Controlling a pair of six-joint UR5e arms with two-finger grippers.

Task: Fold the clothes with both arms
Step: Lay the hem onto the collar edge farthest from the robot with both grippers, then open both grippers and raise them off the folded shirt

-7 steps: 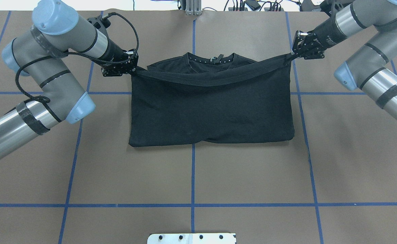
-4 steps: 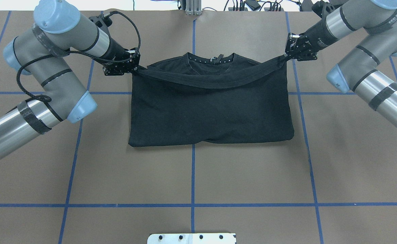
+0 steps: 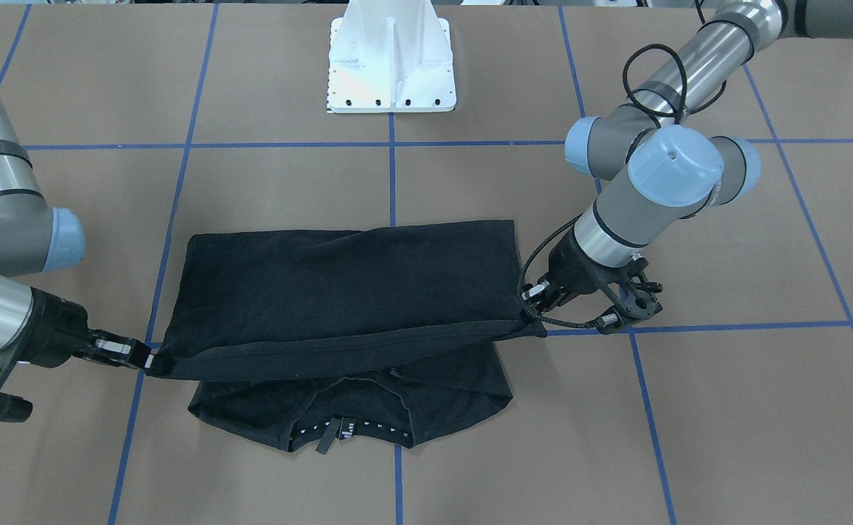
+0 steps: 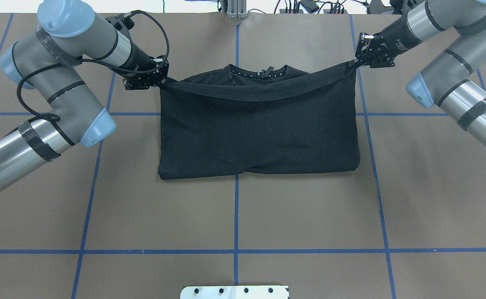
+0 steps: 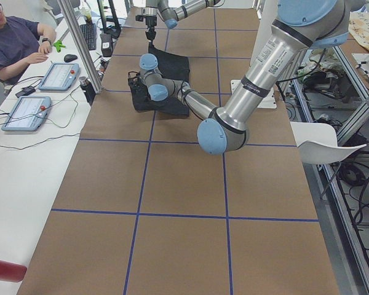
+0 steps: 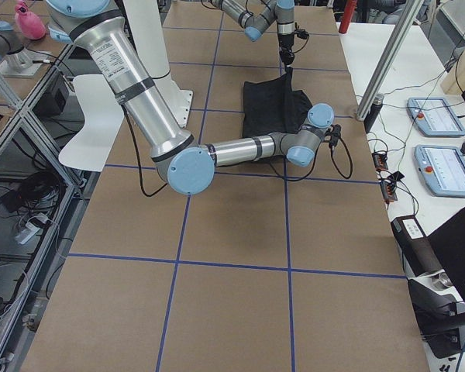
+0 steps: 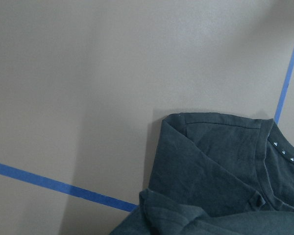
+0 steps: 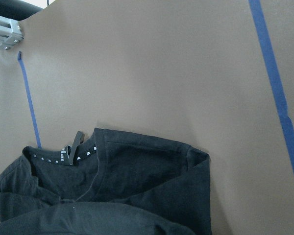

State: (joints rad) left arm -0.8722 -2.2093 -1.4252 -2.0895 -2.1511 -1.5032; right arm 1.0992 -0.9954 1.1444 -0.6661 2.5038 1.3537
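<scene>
The black T-shirt (image 4: 259, 133) lies folded over on the brown table (image 4: 234, 216). The left gripper (image 4: 163, 82) has its jaws pinched tight on one corner of the shirt's bottom edge. The right gripper (image 4: 352, 65) has its jaws pinched tight on the other corner. The bottom edge (image 4: 259, 96) is lifted off the table and hangs between the two sets of jaws like a rope that sags in the middle. The collar (image 4: 259, 71) sits between the two sets of jaws, on the table, and peeks out from under the lifted edge on the side away from the robot. It has a row of tiny white marks inside it. The rest of the shirt lies flat on the robot's side of the jaws, and its folded end (image 4: 259, 172) is the part farthest from them. The view from across the table shows the same thing: the cloth is pulled out wide from one pair of jaws to the other, and the collar pokes out below it. The two wrist cameras do not show the jaws. They look down at the shirt's shoulders and collar on the table. Blue tape lines (image 4: 236, 216) cross the table, and one runs under the shirt, about halfway between the two sets of jaws. A white base plate (image 3: 390, 65) stands well away from both.
</scene>
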